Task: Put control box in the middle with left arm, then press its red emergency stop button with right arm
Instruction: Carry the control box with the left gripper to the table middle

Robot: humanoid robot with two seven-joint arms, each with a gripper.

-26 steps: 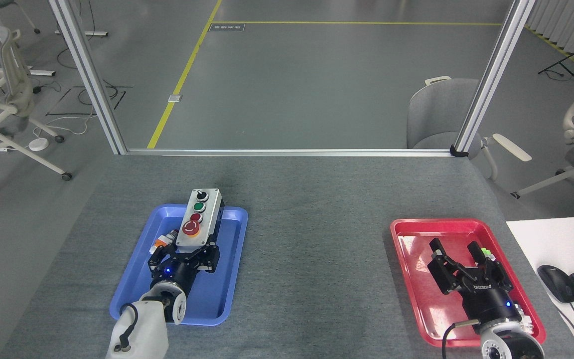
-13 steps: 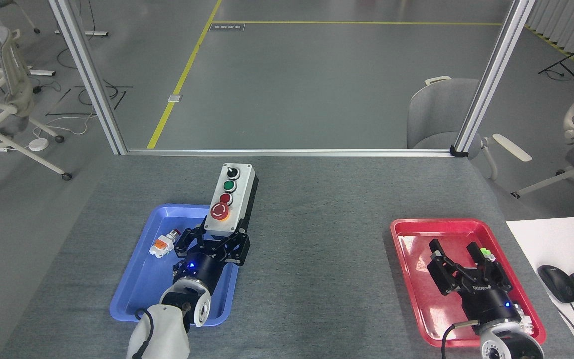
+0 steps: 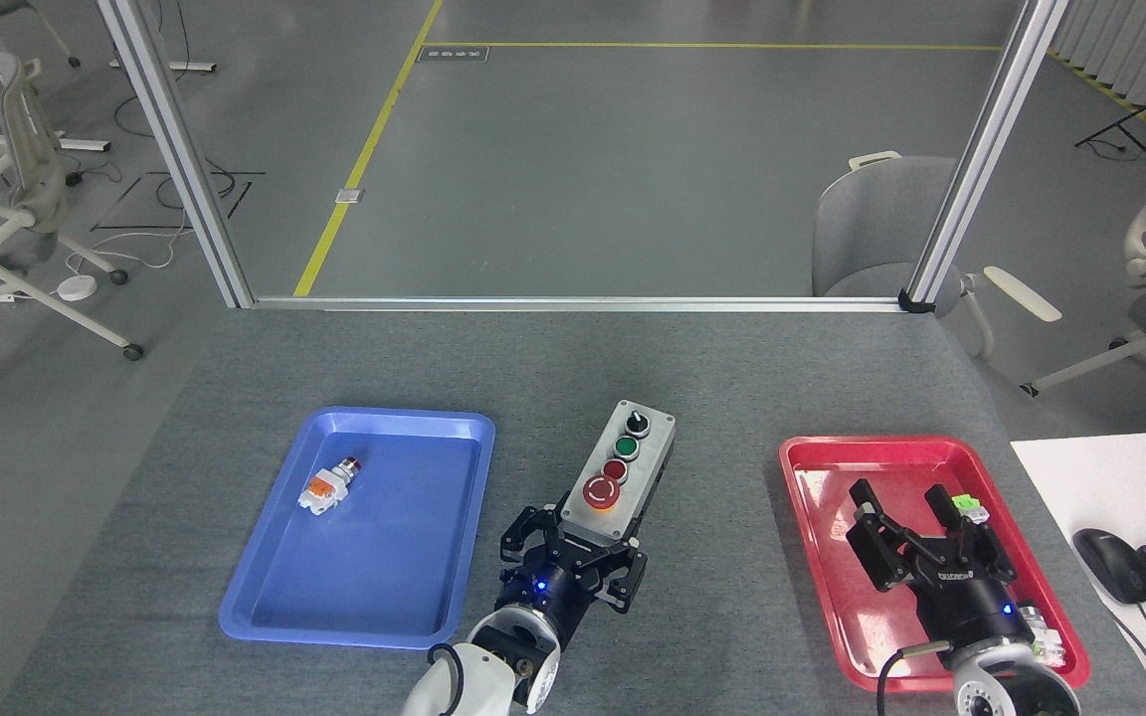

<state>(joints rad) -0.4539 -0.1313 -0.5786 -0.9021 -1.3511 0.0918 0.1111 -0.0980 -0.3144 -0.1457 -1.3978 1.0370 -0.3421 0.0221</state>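
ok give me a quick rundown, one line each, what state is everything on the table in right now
control box: between the two trays, held at its near end.
red emergency stop button: nothing touching it.
left gripper: shut on the control box.
right gripper: open, over the red tray.
blue tray: holds one small push-button part, lying on its side.

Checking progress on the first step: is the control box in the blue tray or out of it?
Out. The control box sits between the blue tray and red tray, over grey table.
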